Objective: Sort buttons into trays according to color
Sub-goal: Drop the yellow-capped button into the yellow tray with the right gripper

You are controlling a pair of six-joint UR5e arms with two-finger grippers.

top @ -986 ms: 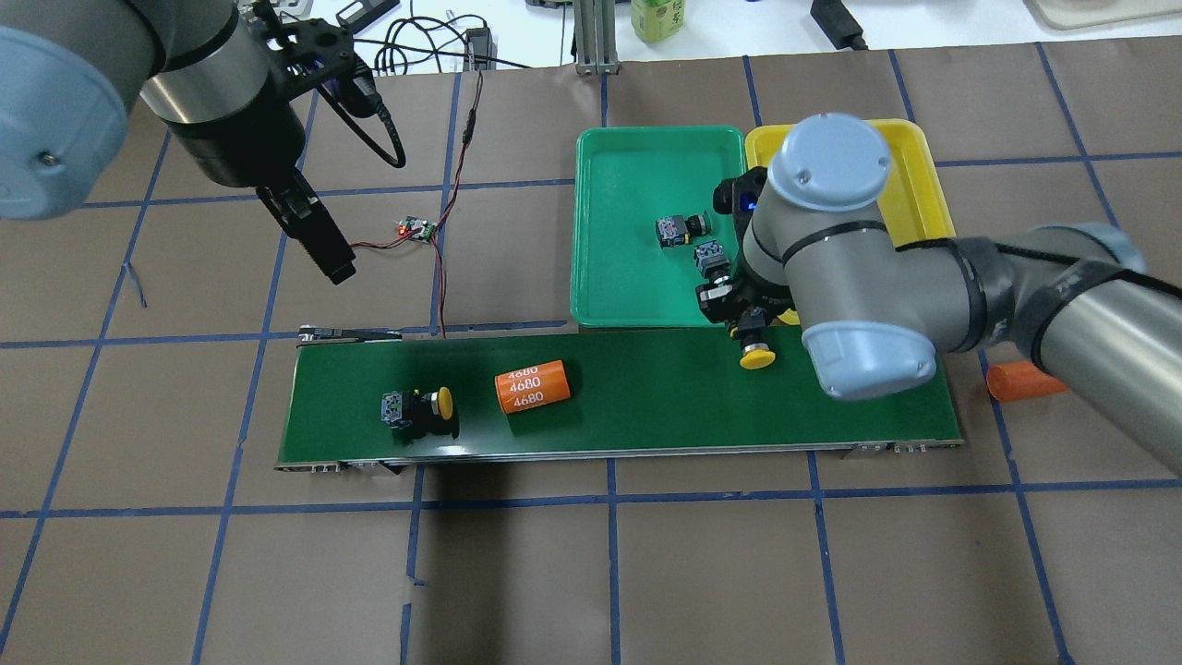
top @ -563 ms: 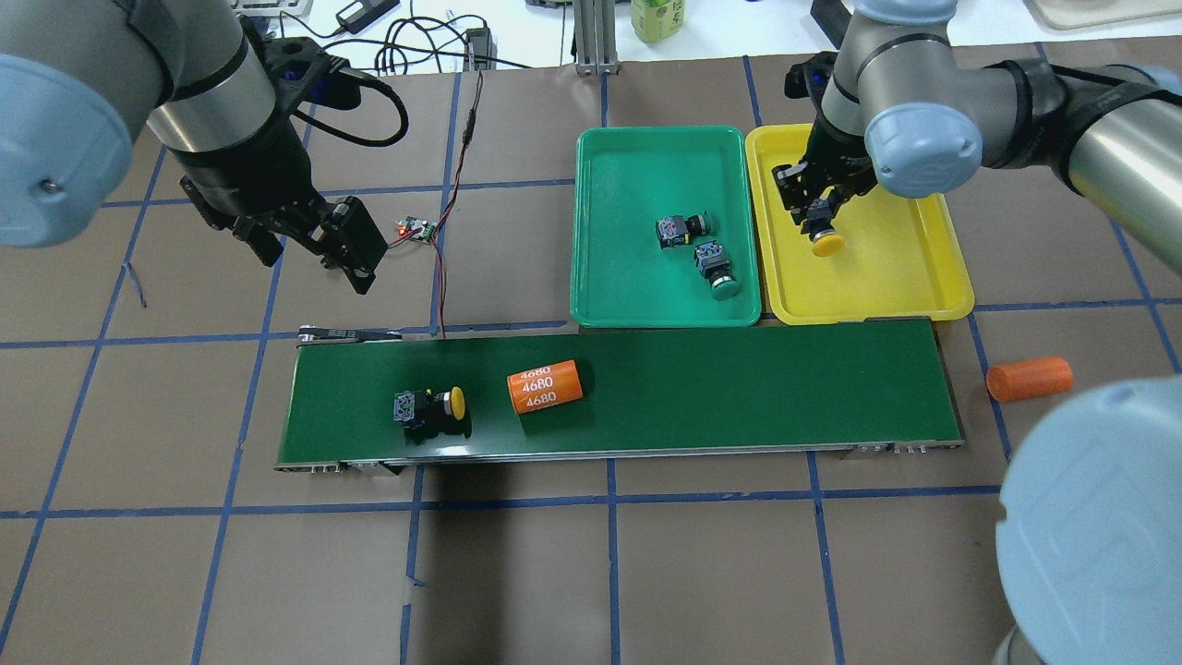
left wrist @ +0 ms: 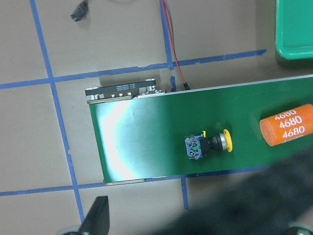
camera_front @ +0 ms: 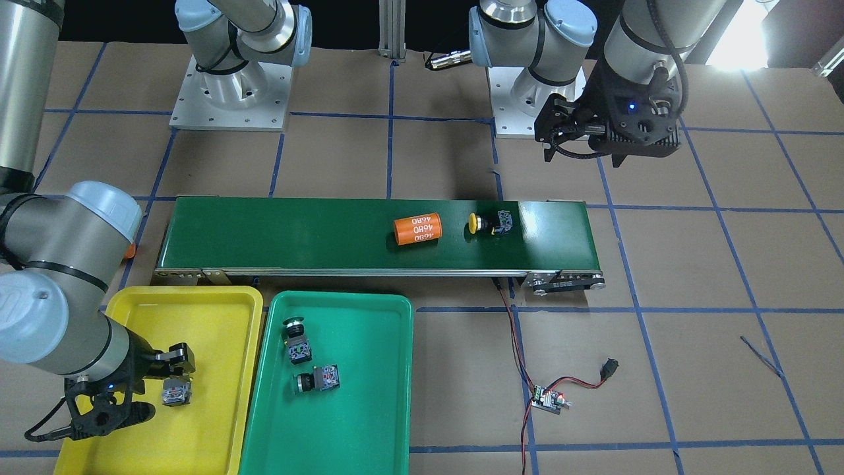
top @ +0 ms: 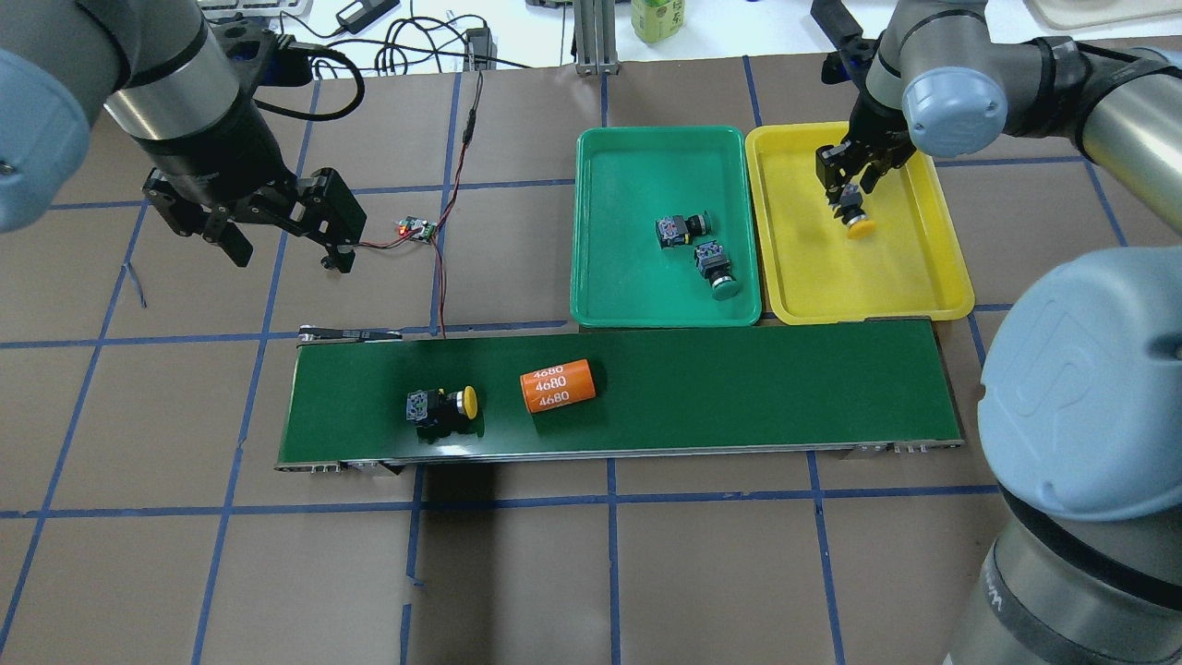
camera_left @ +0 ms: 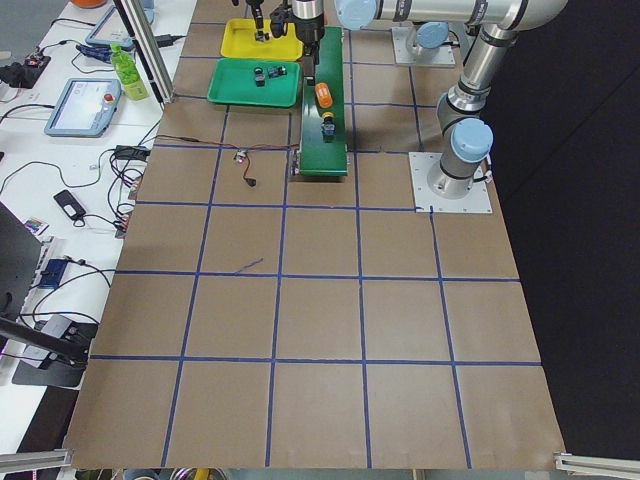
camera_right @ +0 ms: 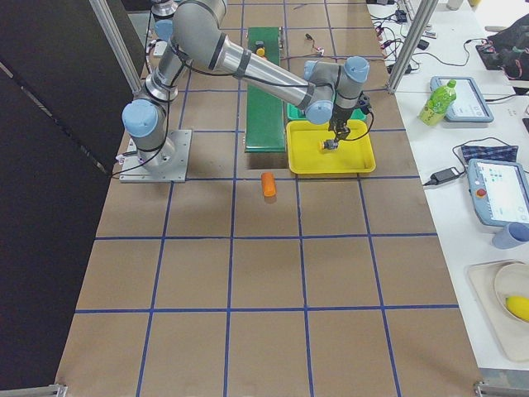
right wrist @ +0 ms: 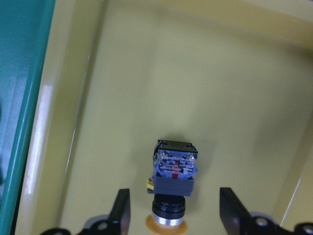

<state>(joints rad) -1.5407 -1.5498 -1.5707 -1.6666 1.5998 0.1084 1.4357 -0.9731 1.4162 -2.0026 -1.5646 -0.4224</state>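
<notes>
Yellow tray (top: 928,277) now holds the yellow-capped button (top: 860,225), freed from the right gripper (top: 850,187), jaws apart beside it; left gripper (top: 288,249), also spread, has turned.

yellow tray (top: 905,268): glossy plastic
green tray (top: 628,185): glossy plastic
belt (top: 739,388): smooth, slight sheen
table cover (top: 739,573): matt brown paper

On the conveyor belt (top: 739,388), the orange cylinder (top: 557,385) lay near the cap end of the yellow button (top: 443,413), crowding that side. The button's other sides stood open. A wire (top: 441,277) and circuit board (top: 415,228) lay on the tabletop (top: 138,554) beside the left claw (top: 288,245). The right claw (top: 850,199) occupied the far half of the yellow tray (top: 923,286).
</notes>
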